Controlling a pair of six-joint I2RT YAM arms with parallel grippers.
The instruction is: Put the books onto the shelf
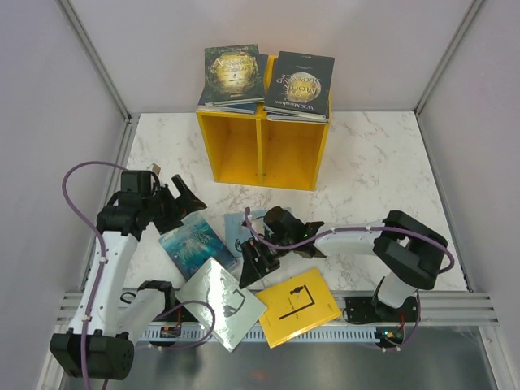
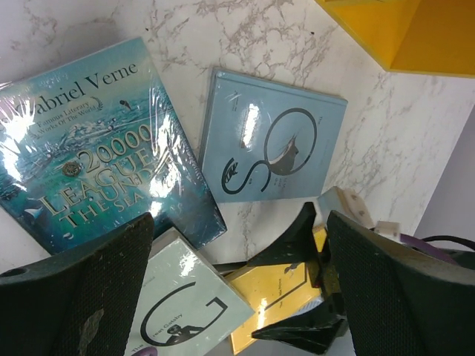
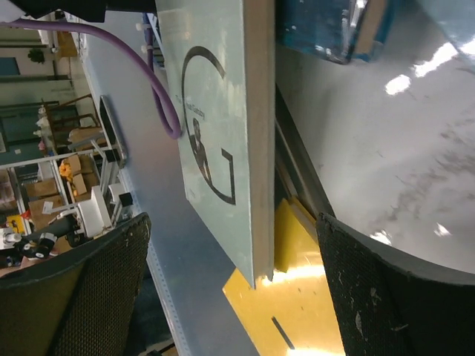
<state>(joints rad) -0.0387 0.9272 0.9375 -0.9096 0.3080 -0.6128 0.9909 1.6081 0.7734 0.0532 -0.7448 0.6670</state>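
White marble table [image 1: 382, 162], grey booth walls. Yellow shelf [image 1: 262, 150] stands at back centre, its two compartments facing the arms; two stacks of books [image 1: 234, 73] lie on top.

Four more lie flat near the front: teal book [image 1: 195, 246], light blue book [image 1: 236, 227], pale grey book [image 1: 221, 302], yellow book [image 1: 299, 306].

Jaws of the left gripper [image 1: 187, 197] are wide and empty, just behind the teal book's far corner. Those of the right gripper [image 1: 258, 262] are likewise wide and empty, low over the pale grey book's edge, which runs lengthwise between the fingers. Grey seems to overlap yellow.

Both overhang the near table edge. Bare marble reaches to the shelf.
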